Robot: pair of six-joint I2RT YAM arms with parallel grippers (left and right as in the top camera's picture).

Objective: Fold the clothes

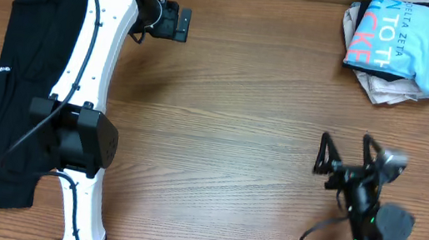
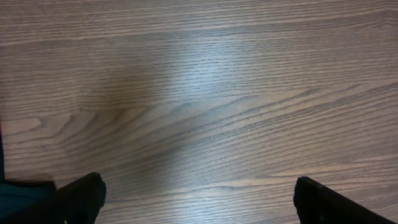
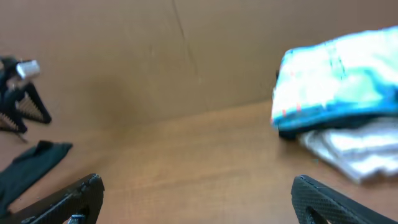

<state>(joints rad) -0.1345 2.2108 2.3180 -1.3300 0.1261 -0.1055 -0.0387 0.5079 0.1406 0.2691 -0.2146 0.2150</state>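
A light blue T-shirt [image 1: 403,37] with white and orange lettering lies folded on a small pile at the far right corner; in the right wrist view the T-shirt [image 3: 336,81] is blurred, ahead and to the right. My right gripper [image 1: 344,153] [image 3: 198,199] stands open near the front right, apart from the pile, with only bare table between its fingers. Reaching to the far left-centre, my left gripper [image 1: 176,24] [image 2: 199,199] is also open over bare wood, holding nothing.
A black garment [image 1: 8,91] lies spread and rumpled along the left side, partly under the white left arm [image 1: 90,77]; its edge [image 2: 18,193] shows in the left wrist view. White cloth [image 1: 383,89] and a dark piece sit under the blue T-shirt. The tabletop [image 1: 237,140] is brown wood.
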